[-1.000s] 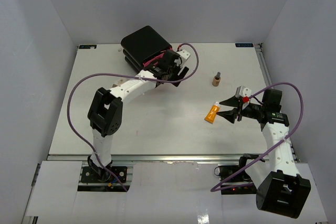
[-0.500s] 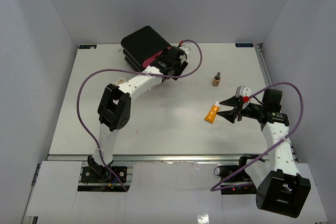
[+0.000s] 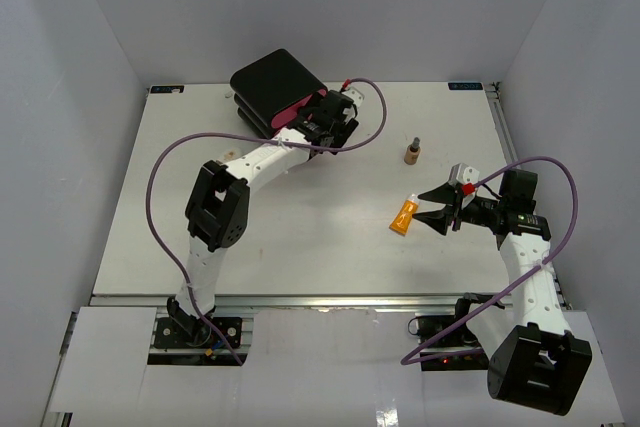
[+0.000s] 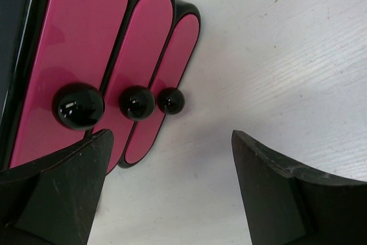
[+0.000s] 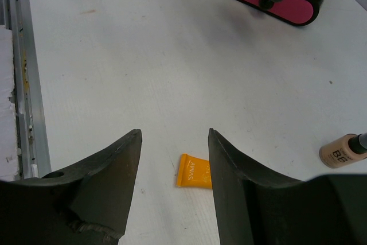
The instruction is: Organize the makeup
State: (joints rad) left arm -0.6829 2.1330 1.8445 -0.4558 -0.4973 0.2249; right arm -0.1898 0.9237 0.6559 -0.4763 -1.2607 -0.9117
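The orange squeeze tube (image 3: 404,215) lies on the table right of centre; its flat end shows in the right wrist view (image 5: 192,175). My right gripper (image 3: 437,207) is open and empty, just right of the tube. The tan dark-capped bottle (image 3: 411,151) stands behind it and also shows in the right wrist view (image 5: 344,150). My left gripper (image 3: 340,136) is open and empty at the front of the black box (image 3: 277,86); its three pink drawers (image 4: 143,67) with black knobs are shut. The lipstick tubes are out of view.
The table's near edge has a metal rail (image 5: 23,84) in the right wrist view. Purple cables (image 3: 160,177) loop over both arms. White walls close in the table on three sides.
Between the earliest frame and half a second ago the left arm reached further back toward the box's drawers. Since then nothing has visibly moved. The right arm has not moved.
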